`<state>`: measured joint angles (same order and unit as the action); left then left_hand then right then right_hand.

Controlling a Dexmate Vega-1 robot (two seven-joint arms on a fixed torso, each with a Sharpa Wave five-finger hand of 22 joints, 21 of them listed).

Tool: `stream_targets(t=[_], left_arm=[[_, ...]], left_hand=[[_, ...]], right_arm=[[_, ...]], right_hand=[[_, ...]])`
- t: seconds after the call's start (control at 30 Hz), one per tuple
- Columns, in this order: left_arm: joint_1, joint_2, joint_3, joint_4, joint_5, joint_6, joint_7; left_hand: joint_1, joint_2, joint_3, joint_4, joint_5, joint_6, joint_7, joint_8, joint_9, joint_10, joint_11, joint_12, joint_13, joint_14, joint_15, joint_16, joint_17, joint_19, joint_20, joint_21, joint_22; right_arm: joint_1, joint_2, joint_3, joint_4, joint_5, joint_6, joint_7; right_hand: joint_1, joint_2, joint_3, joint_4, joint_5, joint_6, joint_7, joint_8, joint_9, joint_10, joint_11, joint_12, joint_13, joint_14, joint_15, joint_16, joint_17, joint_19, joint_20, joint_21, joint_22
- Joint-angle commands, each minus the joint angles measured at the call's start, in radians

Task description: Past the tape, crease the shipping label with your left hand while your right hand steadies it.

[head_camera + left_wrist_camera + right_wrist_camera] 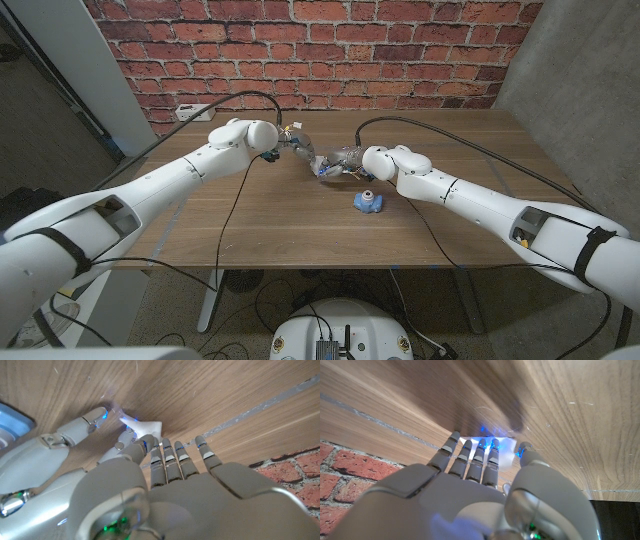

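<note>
Head view: both hands meet mid-table over the label (326, 172), near a blue tape roll (368, 201). Left wrist view: left hand (170, 467) fingertips hover beside the white label. Right wrist view: right hand (475, 467) fingers together, pinning it. Best sweep firmly along the fold while the right hand bears down.

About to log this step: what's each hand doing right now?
Left hand: fingertips hovering beside the small white paper label.
Right hand: fingertips pressing the same label.
</note>
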<state>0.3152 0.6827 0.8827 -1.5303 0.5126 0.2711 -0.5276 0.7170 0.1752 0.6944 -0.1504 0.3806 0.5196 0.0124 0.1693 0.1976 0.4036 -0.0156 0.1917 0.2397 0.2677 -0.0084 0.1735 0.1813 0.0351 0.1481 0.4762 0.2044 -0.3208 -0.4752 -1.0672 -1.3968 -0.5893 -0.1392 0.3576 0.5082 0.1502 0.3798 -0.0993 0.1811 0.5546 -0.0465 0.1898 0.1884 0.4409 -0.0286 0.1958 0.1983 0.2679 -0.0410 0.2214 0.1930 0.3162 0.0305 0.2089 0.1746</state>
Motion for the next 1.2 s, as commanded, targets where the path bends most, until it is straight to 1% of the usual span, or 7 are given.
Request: stream_targets(t=[0.03,0.37,0.57,0.7,0.83,1.03,1.2], left_arm=[[0.063,0.013,-0.103,0.026,-0.219,-0.141,0.135],[0.087,0.027,-0.133,0.016,-0.296,-0.162,0.166],[0.095,0.037,-0.136,0.006,-0.309,-0.154,0.175],[0.103,0.043,-0.138,-0.003,-0.316,-0.149,0.183],[0.110,0.049,-0.141,-0.008,-0.325,-0.147,0.185],[0.130,0.058,-0.154,-0.022,-0.338,-0.152,0.214],[0.167,0.061,-0.185,-0.030,-0.366,-0.179,0.275]], left_hand=[[-0.016,-0.004,-0.011,0.003,-0.004,-0.001,-0.027,0.008,0.003,-0.017,0.000,-0.002,0.002,-0.005,0.016,0.008,0.003,-0.014,0.013,-0.007,0.002],[-0.031,-0.004,-0.027,0.009,-0.011,-0.051,-0.039,0.004,0.002,-0.046,0.000,0.001,0.003,-0.028,0.027,0.010,0.004,-0.035,0.024,-0.015,0.001],[-0.039,-0.004,-0.030,0.013,-0.011,-0.067,-0.036,0.003,0.001,-0.054,0.003,0.003,0.003,-0.034,0.028,0.010,0.005,-0.041,0.027,-0.017,0.000],[-0.041,-0.004,-0.030,0.014,-0.011,-0.069,-0.034,0.005,0.001,-0.057,0.003,0.004,0.003,-0.037,0.029,0.010,0.005,-0.045,0.027,-0.018,0.000],[-0.044,-0.003,-0.031,0.015,-0.012,-0.073,-0.028,0.005,0.001,-0.058,0.003,0.005,0.003,-0.039,0.029,0.011,0.005,-0.046,0.028,-0.018,0.000],[-0.047,-0.003,-0.030,0.016,-0.011,-0.077,-0.023,0.007,0.001,-0.060,0.005,0.007,0.003,-0.040,0.030,0.012,0.004,-0.049,0.028,-0.019,0.000],[-0.054,-0.003,-0.030,0.020,-0.012,-0.099,-0.023,0.004,0.000,-0.074,0.005,0.006,0.003,-0.045,0.030,0.012,0.005,-0.047,0.027,-0.018,0.000]], right_arm=[[-0.006,-0.007,0.005,-0.014,-0.003,-0.001,0.001],[-0.025,-0.015,0.038,-0.019,0.043,0.036,-0.030],[-0.054,-0.022,0.088,0.003,0.125,0.123,-0.095],[-0.073,-0.026,0.111,0.017,0.153,0.180,-0.153],[-0.101,-0.034,0.130,0.016,0.147,0.216,-0.237],[-0.136,-0.036,0.161,0.018,0.155,0.248,-0.325],[-0.153,-0.030,0.190,0.032,0.206,0.269,-0.341]], right_hand=[[0.004,0.009,0.002,-0.007,0.003,0.005,-0.004,0.004,0.002,-0.005,0.000,0.001,0.001,-0.002,-0.067,-0.003,0.002,-0.001,0.003,-0.003,0.005],[0.003,0.010,0.000,-0.007,0.003,0.000,-0.006,0.002,0.003,-0.017,0.008,-0.002,0.002,-0.003,-0.064,-0.003,0.002,-0.001,0.003,-0.003,0.005],[-0.005,0.014,-0.004,-0.001,0.002,-0.016,-0.013,-0.003,0.003,-0.037,0.006,-0.008,0.002,-0.003,-0.064,-0.002,0.005,-0.001,0.001,-0.003,0.005],[-0.012,0.014,-0.010,0.002,0.001,-0.069,-0.042,-0.014,0.004,-0.089,0.007,-0.017,0.002,-0.021,-0.058,-0.008,0.007,-0.004,0.002,-0.005,0.005],[-0.011,0.019,-0.011,-0.001,0.003,-0.121,-0.091,-0.016,0.005,-0.184,-0.026,-0.023,0.002,-0.072,-0.061,-0.023,0.008,-0.039,0.007,-0.014,0.005],[-0.007,0.015,-0.012,-0.008,0.003,-0.186,-0.101,-0.014,0.006,-0.271,-0.064,-0.024,0.002,-0.143,-0.058,-0.037,0.006,-0.085,-0.003,-0.022,0.005],[-0.008,0.014,-0.014,-0.008,0.003,-0.191,-0.097,-0.012,0.006,-0.285,-0.067,-0.022,0.002,-0.153,-0.059,-0.036,0.006,-0.092,-0.006,-0.022,0.004]])
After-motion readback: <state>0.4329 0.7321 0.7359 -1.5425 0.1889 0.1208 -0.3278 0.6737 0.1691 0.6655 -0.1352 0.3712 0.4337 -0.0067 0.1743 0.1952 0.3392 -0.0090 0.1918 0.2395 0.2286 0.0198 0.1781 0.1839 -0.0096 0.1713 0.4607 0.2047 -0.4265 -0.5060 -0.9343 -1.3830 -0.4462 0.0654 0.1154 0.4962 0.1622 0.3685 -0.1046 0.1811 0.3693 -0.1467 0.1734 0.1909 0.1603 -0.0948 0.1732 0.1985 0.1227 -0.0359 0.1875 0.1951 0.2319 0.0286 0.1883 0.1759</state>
